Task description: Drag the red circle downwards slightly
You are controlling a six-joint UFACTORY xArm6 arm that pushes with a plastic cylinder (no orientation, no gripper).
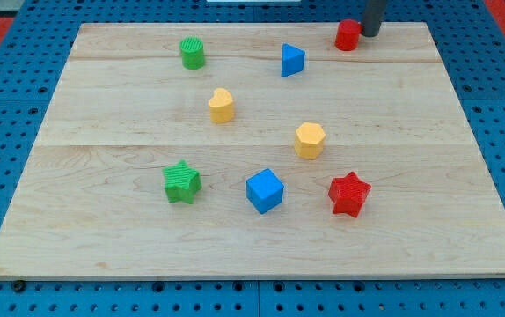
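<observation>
The red circle (347,35) stands near the board's top edge, right of centre. My tip (370,33) is at its right side, close to it or touching it; I cannot tell which. The dark rod rises out of the view's top.
A wooden board (103,229) lies on a blue pegboard. On it are a green circle (193,53), a blue triangle (292,60), a yellow heart (222,105), a yellow hexagon (309,140), a green star (181,182), a blue cube (265,190) and a red star (349,194).
</observation>
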